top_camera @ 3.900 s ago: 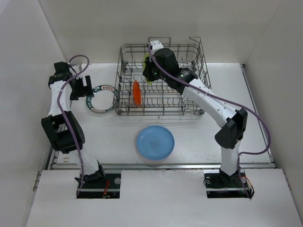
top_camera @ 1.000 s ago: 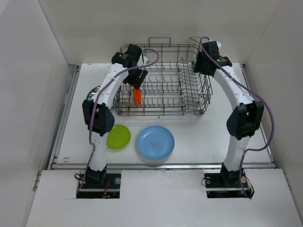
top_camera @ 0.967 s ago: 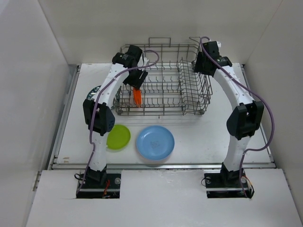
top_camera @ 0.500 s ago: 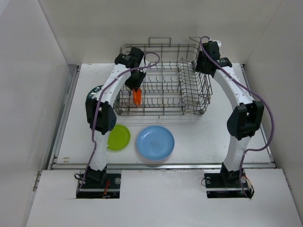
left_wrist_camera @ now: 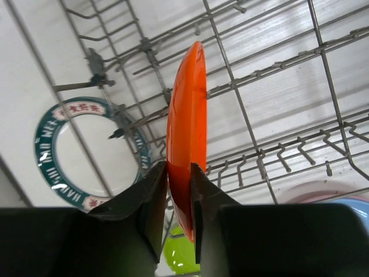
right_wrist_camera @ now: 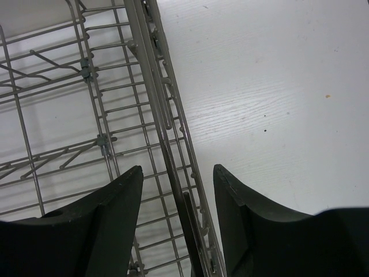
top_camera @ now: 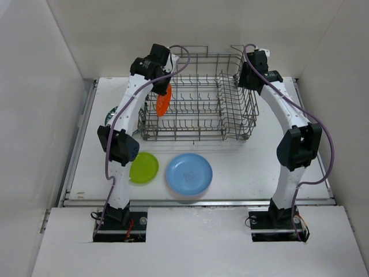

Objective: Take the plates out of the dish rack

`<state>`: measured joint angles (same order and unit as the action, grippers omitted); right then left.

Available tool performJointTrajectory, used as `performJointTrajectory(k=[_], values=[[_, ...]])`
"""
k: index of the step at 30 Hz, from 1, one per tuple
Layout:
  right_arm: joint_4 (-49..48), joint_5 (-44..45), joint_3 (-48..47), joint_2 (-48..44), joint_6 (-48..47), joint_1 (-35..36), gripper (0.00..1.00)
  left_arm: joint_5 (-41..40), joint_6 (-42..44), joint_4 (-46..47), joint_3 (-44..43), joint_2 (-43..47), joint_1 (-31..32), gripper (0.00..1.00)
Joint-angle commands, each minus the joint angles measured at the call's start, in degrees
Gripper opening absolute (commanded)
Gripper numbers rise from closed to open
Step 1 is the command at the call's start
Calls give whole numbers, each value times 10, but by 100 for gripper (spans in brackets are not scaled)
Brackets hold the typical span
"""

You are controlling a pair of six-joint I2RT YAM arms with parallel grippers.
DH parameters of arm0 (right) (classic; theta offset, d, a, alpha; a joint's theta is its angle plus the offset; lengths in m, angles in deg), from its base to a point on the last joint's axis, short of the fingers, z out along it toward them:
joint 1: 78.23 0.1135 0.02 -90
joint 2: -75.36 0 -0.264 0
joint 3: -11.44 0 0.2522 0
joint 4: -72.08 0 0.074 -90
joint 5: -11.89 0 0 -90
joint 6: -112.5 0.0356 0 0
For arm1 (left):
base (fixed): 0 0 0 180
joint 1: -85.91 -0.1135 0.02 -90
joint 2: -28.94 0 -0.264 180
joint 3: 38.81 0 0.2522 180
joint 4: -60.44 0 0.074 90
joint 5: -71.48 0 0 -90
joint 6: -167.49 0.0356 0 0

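White-walled booth over a white table (top_camera: 248, 167), with the dish rack (top_camera: 196, 137) at 12 o'clock in the overhead view.

Lifting-out step in hand. Pinched on edge in the left gripper (left_wrist_camera: 179, 173), with fingers (left_wrist_camera: 153, 196) pressed against both faces near the upper rim: the orange plate (left_wrist_camera: 187, 115). Upright, slightly tilted, up above the tines at the rack's 9 o'clock end. Apparently free of the wires, though hard to tell how far clear. No other plate visible inside the rack, so probably the last one to come out.

Next, by judgement: raise a little more, carry over the raised wire side toward 7 or 8 o'clock, turn flat, set down on bare table. Calls for a steady wrist, given so narrow a hold on a smooth rim. Some risk of swivelling or slipping in the turn.

Across at 3 o'clock, the right gripper (right_wrist_camera: 177, 179) with jaws apart, astride the rack's top side rail and closed on nothing. Possibly there to steady the rack.

Around the drop zone:
- green plate (top_camera: 143, 167) at 7 o'clock
- light blue plate (top_camera: 189, 173) at 6 o'clock, just beside it
- teal-rim plate (left_wrist_camera: 86, 147) flat on the table at 9 o'clock, close outside the rack's wall and partly hidden under the left arm from above

In the way: the rack's side wall first, then these three. Little free table left of the rack, more room at 4 to 5 o'clock.
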<state>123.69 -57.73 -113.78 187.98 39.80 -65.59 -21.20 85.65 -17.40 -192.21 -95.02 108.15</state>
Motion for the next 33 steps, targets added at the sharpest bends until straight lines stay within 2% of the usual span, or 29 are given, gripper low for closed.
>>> performJointTrajectory(k=[1,7,16,19,22,23,24,26,27,28,29,31,33], values=[[3,-14,23,9,5,-3,57,-3,-6,0,-30,72,3,0],[3,-14,23,8,5,-3,57,-37,-1,6,23,77,3,0],[-2,-14,40,-2,5,-3,57,-63,-24,72,23,150,-10,0],[-2,-14,45,-2,5,-3,57,-29,-38,70,23,173,-45,0],[-2,-14,45,-7,5,-3,57,89,-38,20,33,194,-107,0],[-2,-14,45,-7,5,-3,57,168,-38,6,44,205,-126,0],[-2,-19,45,-7,5,-3,57,215,-26,-6,58,213,-167,0],[-2,-19,45,-13,5,-3,57,306,24,-47,119,230,-206,0],[-2,-25,45,-13,5,-3,57,377,121,-67,143,252,-231,0],[-2,-25,45,-13,5,-3,57,398,184,-112,167,267,-241,0],[-2,-33,45,-13,5,-3,57,405,239,-127,232,283,-247,0],[-2,-33,45,-19,5,-3,57,354,345,-143,297,331,-247,0],[-2,-39,45,-19,5,-3,56,334,391,-150,386,359,-247,0]])
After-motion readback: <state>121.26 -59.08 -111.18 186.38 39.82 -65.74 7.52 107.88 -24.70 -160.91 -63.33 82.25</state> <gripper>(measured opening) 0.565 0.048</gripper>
